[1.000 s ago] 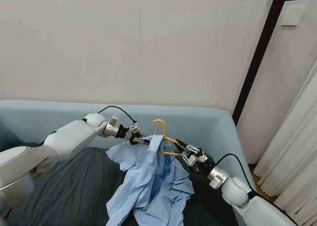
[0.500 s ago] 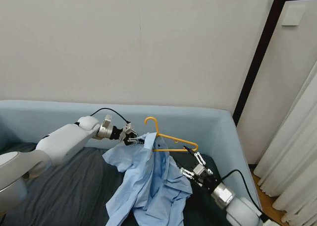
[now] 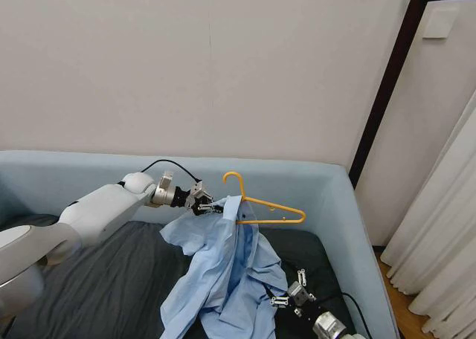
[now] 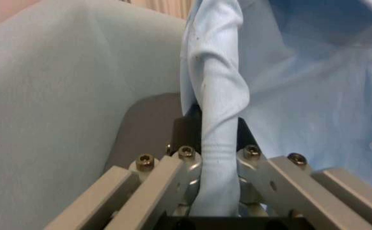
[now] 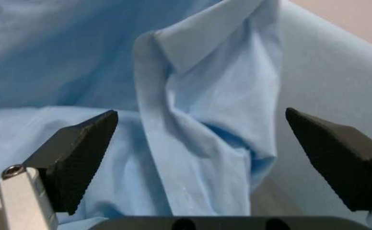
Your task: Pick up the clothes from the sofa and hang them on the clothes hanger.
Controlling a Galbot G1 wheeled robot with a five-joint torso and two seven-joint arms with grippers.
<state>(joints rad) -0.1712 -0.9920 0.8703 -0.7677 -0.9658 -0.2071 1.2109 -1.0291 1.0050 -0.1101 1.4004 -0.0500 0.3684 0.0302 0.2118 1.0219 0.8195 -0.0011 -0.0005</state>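
Note:
A light blue shirt (image 3: 223, 268) hangs by its collar above the sofa's dark seat (image 3: 97, 294). My left gripper (image 3: 205, 204) is shut on a fold of that collar, and the pinched fabric (image 4: 219, 120) runs up between its fingers (image 4: 173, 175). An orange hanger (image 3: 274, 202) sits level, with its hook (image 3: 233, 178) just right of the gripper. One end is tucked into the shirt and the other pokes out to the right. My right gripper (image 3: 294, 297) is low by the shirt's hem, open; its pads (image 5: 77, 158) stand wide apart, facing the shirt (image 5: 202, 110).
The pale blue sofa back (image 3: 327, 194) runs behind the shirt, and its right arm (image 3: 368, 279) stands close beside my right gripper. A dark door frame (image 3: 387, 86) and white curtain (image 3: 446, 227) are at the right. A plain wall rises behind.
My right gripper has let go of the hanger and dropped down and back to the shirt's hem. The hanger has levelled out and now hangs with the shirt from my left gripper.

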